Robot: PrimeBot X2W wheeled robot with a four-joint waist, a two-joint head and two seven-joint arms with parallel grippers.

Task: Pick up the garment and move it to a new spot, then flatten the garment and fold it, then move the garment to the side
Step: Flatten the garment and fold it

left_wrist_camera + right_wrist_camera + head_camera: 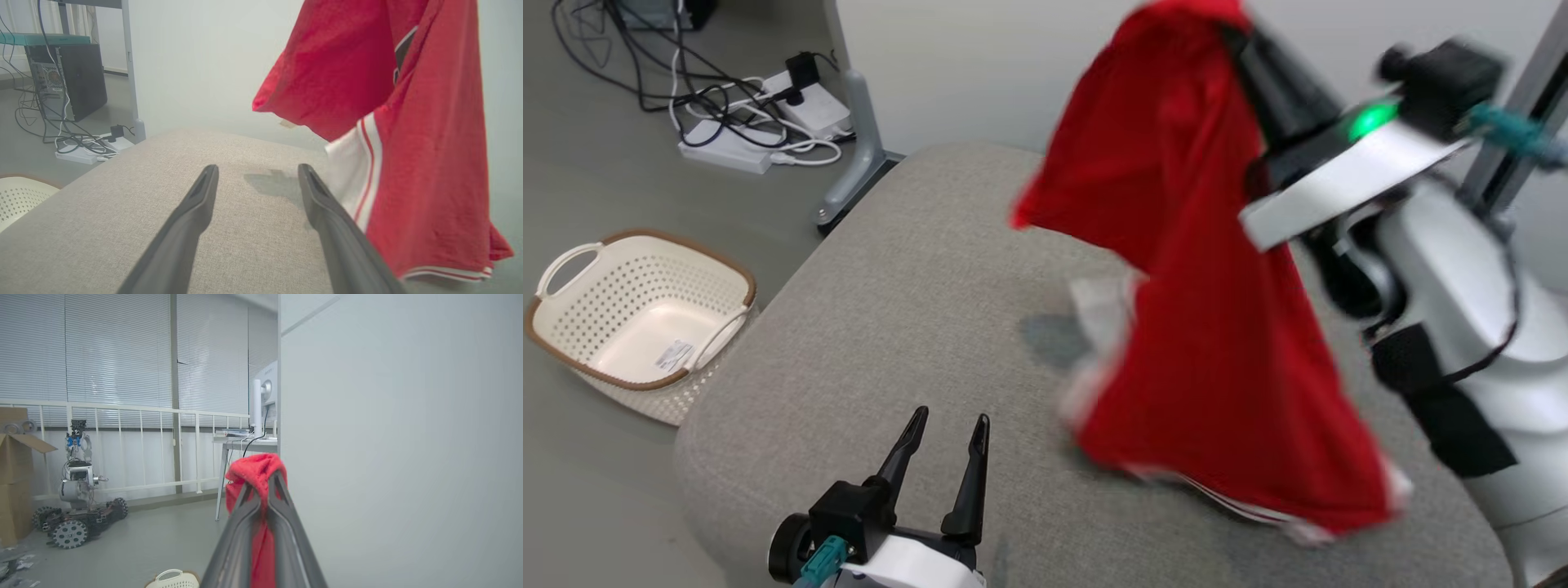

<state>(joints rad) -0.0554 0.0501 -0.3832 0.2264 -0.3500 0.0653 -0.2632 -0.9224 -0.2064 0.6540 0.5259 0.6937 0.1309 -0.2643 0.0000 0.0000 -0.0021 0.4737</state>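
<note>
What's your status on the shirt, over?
Right gripper shut on red shirt, hanging above the cushion. Left gripper open, empty. Basket on floor, off to the side.

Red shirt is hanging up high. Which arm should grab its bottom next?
Probably the left. The left tool is open and free above the grey cushion, beside the low hem of the shirt. The right tool is shut on its top, holding it up.

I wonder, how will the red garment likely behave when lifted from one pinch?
Probably floppy: the red garment hangs in loose folds from the right gripper. Likely light, since one small pinch carries it. Its blurred hem suggests it may swing.
</note>
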